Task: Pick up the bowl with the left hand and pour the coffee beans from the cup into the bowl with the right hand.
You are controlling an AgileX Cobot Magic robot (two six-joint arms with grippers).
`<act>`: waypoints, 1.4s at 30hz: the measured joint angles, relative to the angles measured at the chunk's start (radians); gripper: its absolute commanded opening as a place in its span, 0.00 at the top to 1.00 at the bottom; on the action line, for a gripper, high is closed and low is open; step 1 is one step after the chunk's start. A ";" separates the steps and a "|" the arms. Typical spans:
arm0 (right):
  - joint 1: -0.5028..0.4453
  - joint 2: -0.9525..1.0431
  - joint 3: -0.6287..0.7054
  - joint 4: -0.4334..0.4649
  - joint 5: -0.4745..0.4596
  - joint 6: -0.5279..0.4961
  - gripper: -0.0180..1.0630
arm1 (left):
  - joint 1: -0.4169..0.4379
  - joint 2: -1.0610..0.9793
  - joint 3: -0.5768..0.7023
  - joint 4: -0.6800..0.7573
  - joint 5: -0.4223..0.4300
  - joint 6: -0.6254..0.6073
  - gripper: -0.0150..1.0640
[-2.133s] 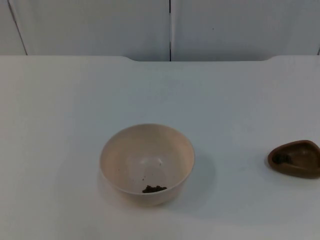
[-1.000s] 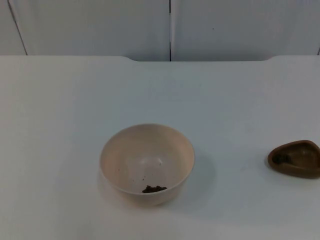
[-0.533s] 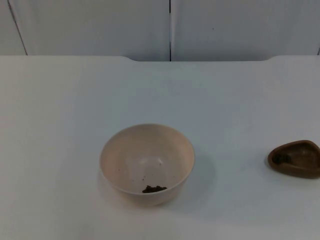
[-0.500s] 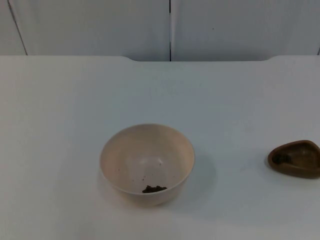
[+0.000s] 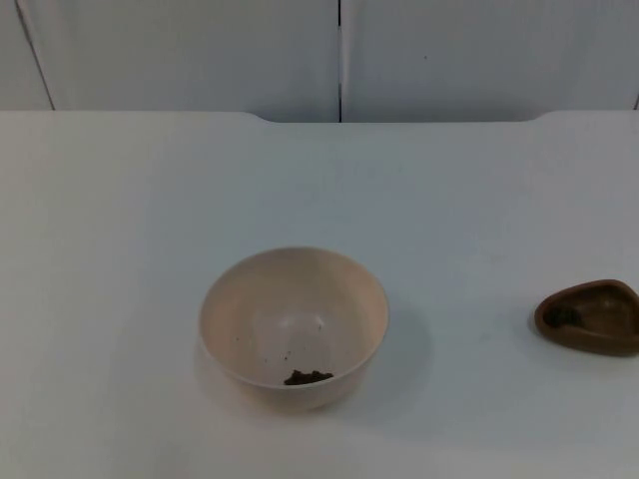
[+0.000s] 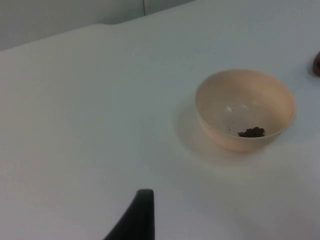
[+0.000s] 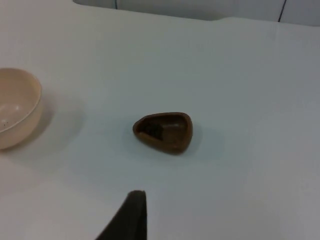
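Cream bowl (image 5: 293, 327) sits mid-bench, a few coffee beans (image 5: 308, 377) inside; brown cup (image 5: 589, 316) stands well apart at its right, both ungrasped. Left pincer (image 6: 134, 220) and right pincer (image 7: 126, 217) wait back, probably staged per side; spread or pressed together, cannot tell.

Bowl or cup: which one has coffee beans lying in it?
The cream bowl holds a small dark pile of beans near its wall; the brown wooden cup stands apart, with beans in it too.

One bowl (image 5: 293, 324), one cup (image 5: 590, 316), two bean piles (image 5: 308, 377)
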 measured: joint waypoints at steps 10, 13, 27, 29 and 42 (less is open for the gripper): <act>-0.185 0.000 0.000 0.000 0.000 0.001 0.01 | 0.000 0.000 0.000 0.000 0.000 0.000 0.01; -0.211 0.000 0.000 0.000 0.000 0.001 0.01 | 0.000 0.000 0.000 0.000 0.000 0.000 0.01; -0.216 0.000 0.000 0.007 0.000 0.001 0.01 | 0.000 0.000 0.000 0.000 0.000 0.000 0.01; -0.216 0.000 0.000 0.007 0.000 0.001 0.01 | 0.000 0.000 0.000 0.000 0.000 0.000 0.01; -0.216 0.000 0.000 0.007 0.000 0.001 0.01 | 0.113 0.000 0.000 0.002 0.000 0.000 0.01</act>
